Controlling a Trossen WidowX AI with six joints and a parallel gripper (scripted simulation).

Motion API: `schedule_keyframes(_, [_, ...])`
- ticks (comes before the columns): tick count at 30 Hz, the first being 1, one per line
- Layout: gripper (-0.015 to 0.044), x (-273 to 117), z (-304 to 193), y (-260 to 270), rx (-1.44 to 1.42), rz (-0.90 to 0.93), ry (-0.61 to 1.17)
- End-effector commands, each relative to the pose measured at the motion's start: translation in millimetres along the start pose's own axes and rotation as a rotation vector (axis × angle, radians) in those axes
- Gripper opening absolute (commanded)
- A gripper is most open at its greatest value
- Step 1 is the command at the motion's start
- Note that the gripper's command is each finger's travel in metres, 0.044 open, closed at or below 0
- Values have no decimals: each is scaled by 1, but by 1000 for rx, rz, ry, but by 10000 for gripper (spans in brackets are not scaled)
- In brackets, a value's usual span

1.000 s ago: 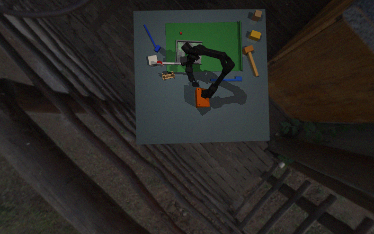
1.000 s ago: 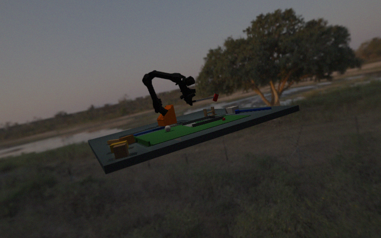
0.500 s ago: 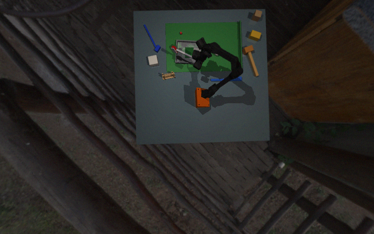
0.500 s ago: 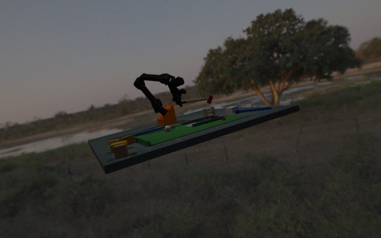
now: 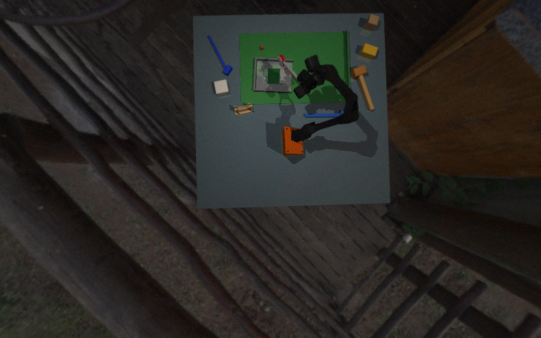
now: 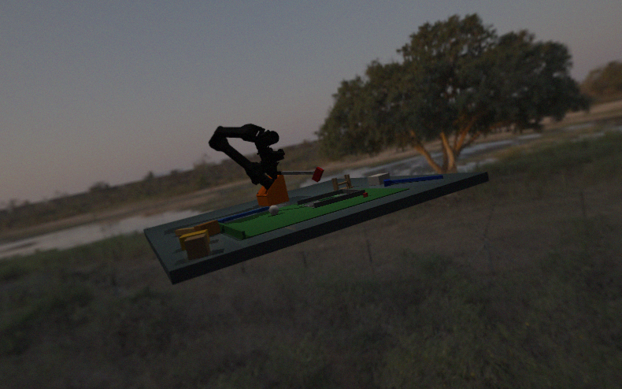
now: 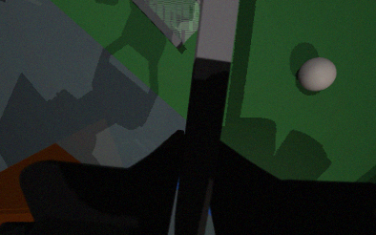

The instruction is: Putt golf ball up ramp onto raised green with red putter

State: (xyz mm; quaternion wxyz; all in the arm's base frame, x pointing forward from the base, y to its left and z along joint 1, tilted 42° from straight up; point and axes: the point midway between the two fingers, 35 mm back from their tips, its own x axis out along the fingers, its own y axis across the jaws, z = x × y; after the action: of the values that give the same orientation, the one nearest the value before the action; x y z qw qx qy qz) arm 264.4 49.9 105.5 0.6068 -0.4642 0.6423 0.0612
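My gripper (image 5: 300,83) (image 6: 276,170) (image 7: 192,138) is shut on the red putter's handle. The red putter (image 5: 290,72) (image 6: 298,172) (image 7: 217,31) has a pale shaft and a red head, and is held up above the green mat (image 5: 306,42) (image 6: 274,226). In the top view its head shows over the edge of the grey-walled raised green (image 5: 255,75) (image 7: 163,28), which has a dark green square inside. The white golf ball (image 6: 273,209) (image 7: 317,74) rests on the mat, right of the shaft in the wrist view. The arm hides it in the top view.
A green rail (image 5: 346,63) borders the mat. Around it lie a blue bar (image 5: 322,115), a wooden mallet (image 5: 365,91), a yellow block (image 5: 369,50), a tan block (image 5: 372,20), a blue club (image 5: 218,52), a white block (image 5: 221,87) and a small wooden rack (image 5: 243,109).
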Motion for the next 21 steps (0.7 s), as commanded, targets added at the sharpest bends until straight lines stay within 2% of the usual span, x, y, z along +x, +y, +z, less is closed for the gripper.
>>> schedule_keyframes(1, [0, -5, -18, -15, 108, -21, 6])
schedule_keyframes(21, [0, -23, -132, -65, 680, -146, 77])
